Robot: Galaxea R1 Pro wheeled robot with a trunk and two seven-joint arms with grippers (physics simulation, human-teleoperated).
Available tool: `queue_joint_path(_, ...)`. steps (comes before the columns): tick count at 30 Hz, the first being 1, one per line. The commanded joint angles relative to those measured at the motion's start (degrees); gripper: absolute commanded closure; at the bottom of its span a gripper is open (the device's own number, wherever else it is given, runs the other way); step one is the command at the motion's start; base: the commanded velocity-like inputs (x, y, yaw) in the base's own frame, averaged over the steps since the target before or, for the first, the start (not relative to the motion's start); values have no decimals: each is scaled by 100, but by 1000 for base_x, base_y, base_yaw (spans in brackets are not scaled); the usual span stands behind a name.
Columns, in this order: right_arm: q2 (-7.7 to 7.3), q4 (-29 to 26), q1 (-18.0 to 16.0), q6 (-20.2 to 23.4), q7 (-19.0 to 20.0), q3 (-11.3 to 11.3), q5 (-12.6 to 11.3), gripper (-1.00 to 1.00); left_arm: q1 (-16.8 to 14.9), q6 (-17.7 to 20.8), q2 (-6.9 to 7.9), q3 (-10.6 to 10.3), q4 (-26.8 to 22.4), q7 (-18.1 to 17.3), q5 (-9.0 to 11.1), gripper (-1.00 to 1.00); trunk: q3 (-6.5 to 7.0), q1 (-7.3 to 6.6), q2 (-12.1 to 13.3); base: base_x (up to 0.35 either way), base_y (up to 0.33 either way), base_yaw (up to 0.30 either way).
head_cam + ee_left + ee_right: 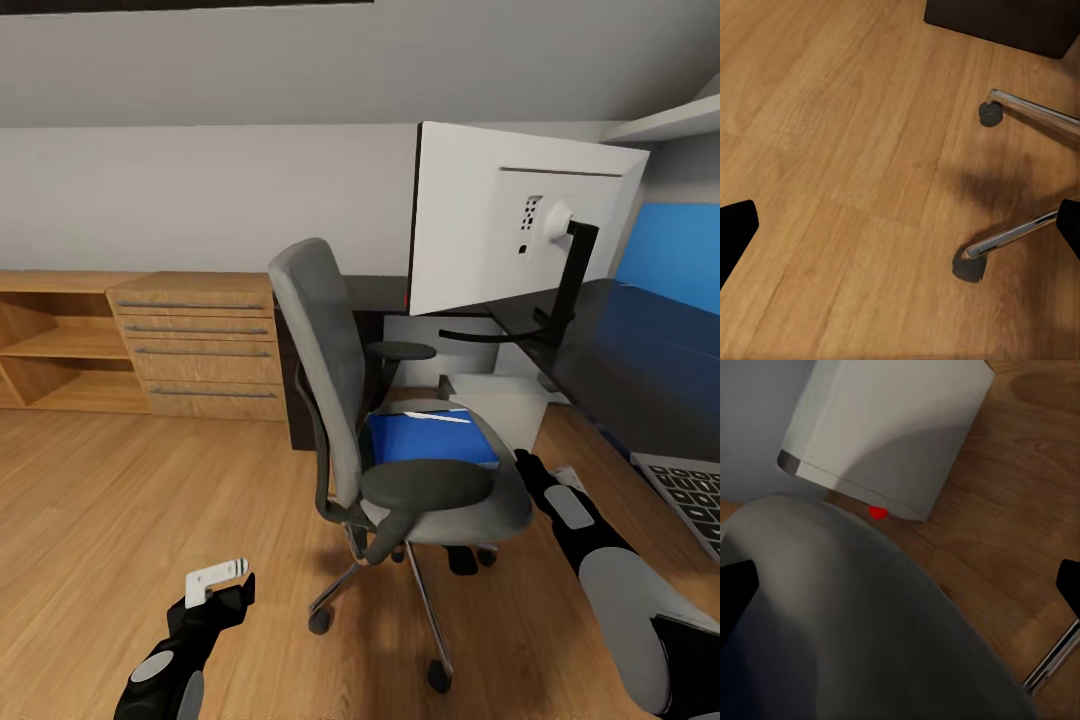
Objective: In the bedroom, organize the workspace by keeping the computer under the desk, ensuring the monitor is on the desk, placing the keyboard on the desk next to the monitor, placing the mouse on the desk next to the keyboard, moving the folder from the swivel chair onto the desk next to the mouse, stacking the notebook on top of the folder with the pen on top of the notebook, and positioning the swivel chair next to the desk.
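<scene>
Folder [430, 438] lies on the chair [400, 480] seat with the pen [440, 416] on it, beside the desk [640, 370] carrying monitor [500, 225] and keyboard [690, 490] in head view; left wrist view: left gripper [900, 225] spread wide over floor [832, 150] near castors; right wrist view: right gripper [900, 581] spread wide over the seat edge, computer [885, 427] beyond.

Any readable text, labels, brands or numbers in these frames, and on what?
None can be read.
Keyboard: the key markings are too small and blurred.
Monitor: the white back shows small dark ports but no lettering.
Folder: plain blue cover.
</scene>
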Motion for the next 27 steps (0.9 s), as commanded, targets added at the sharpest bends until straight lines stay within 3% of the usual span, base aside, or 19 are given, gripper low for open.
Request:
queue_joint_path(1,4,159,3,33,-25,-11,-61,-100,-4,24,-2,2,-7,19,20,-100,-6,0,-1,0,0,0)
queue_joint_path(7,12,157,3,34,-25,-11,-78,-100,-4,21,-2,-7,-7,19,20,-100,-6,0,-1,0,0,30)
queue_joint_path(27,21,159,3,34,-25,-11,-79,-100,-4,15,2,-14,38,19,7,-100,-6,0,-1,0,0,196)
